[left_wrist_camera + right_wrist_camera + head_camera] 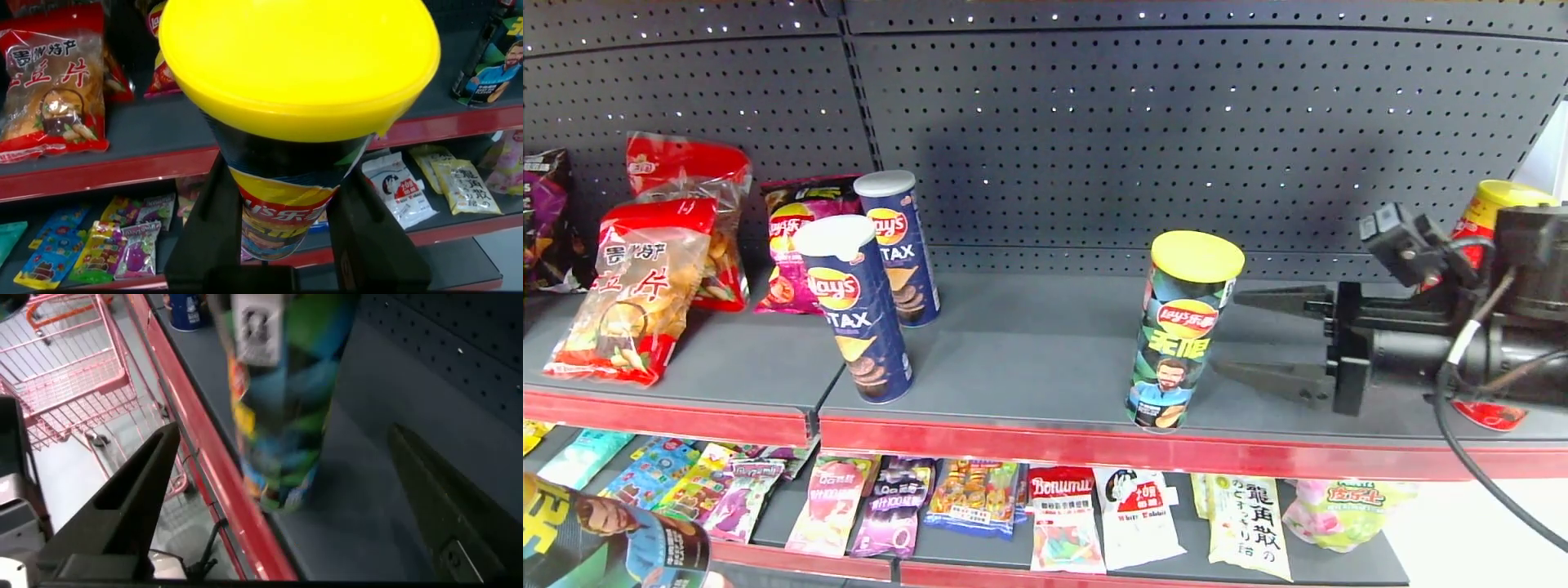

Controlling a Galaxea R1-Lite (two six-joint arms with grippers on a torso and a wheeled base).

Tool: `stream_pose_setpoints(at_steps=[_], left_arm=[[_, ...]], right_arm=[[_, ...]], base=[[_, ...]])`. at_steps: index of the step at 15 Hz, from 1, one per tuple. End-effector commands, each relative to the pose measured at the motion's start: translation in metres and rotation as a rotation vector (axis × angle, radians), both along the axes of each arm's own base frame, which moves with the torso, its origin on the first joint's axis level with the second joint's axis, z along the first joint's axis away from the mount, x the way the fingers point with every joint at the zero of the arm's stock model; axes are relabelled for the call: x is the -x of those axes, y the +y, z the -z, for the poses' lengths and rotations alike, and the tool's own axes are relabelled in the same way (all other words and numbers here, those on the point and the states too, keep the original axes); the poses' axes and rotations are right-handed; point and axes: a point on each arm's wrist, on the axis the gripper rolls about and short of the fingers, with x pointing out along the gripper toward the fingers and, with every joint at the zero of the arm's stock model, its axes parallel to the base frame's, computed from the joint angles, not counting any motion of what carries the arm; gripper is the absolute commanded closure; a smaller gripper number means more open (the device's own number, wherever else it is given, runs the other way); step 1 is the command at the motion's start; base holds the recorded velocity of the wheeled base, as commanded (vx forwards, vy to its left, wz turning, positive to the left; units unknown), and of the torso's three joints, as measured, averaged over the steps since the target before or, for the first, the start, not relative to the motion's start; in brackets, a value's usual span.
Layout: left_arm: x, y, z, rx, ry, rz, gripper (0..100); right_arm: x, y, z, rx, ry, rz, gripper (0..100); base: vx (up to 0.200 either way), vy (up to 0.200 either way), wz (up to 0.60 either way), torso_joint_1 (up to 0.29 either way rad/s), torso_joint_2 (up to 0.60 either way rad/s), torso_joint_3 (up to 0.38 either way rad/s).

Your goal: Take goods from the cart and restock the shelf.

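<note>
I am holding my right gripper wide open, its two fingers lying level over the shelf and pointing at the yellow-lidded can; that can is standing upright just ahead of my fingertips, in line with the gap between them, its long axis running vertical and its lid facing up; it is sitting close to the shelf's red front lip, and I cannot tell whether either finger is touching it; farther out beyond it from this hand, a blue can is standing upright as well; the pink cart is standing on the floor below, off to one side of this hand; my left gripper is clamping a second can between its fingers, well away from the shelf; this one's yellow lid is pointing back toward my wrist, its long axis crossing the fingers.
</note>
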Motion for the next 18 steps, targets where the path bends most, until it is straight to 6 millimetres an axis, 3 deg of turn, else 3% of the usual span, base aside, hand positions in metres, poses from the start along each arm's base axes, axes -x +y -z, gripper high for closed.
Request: stream_pose_setpoints(at_steps=[1,4,9,14,15,16,18], left_arm=[[-0.003,0.0,-0.001,0.001,0.016,0.003,100],[-0.005,-0.001,0.001,0.001,0.031,0.029,100],[-0.01,-0.002,-0.005,0.002,0.045,0.068,100],[-0.013,-0.003,-0.007,0.005,0.061,0.106,100],[-0.015,-0.003,-0.007,0.006,0.068,0.123,100],[-0.016,-0.003,-0.007,0.004,0.076,0.124,100],[-0.016,-0.003,-0.006,0.012,0.082,0.121,100]], right_arm=[[0.072,-0.029,-0.005,-0.039,-0.053,0.077,0],[0.127,-0.051,0.004,-0.026,-0.15,0.362,0],[0.196,-0.074,0.028,-0.156,-0.269,0.925,0],[0.241,-0.078,0.065,-0.082,-0.182,1.004,0],[0.252,-0.079,0.072,-0.047,-0.147,1.098,0],[0.256,-0.078,0.078,-0.023,-0.12,1.178,0],[0.262,-0.077,0.095,-0.039,-0.151,1.177,0]], base=[[0.0,0.0,0.0,0.0,0.0,0.0],[0.0,0.0,0.0,0.0,0.0,0.0],[0.0,0.0,0.0,0.0,0.0,0.0],[0.0,0.0,0.0,0.0,0.0,0.0],[0.0,0.0,0.0,0.0,0.0,0.0],[0.0,0.0,0.0,0.0,0.0,0.0],[0.0,0.0,0.0,0.0,0.0,0.0]])
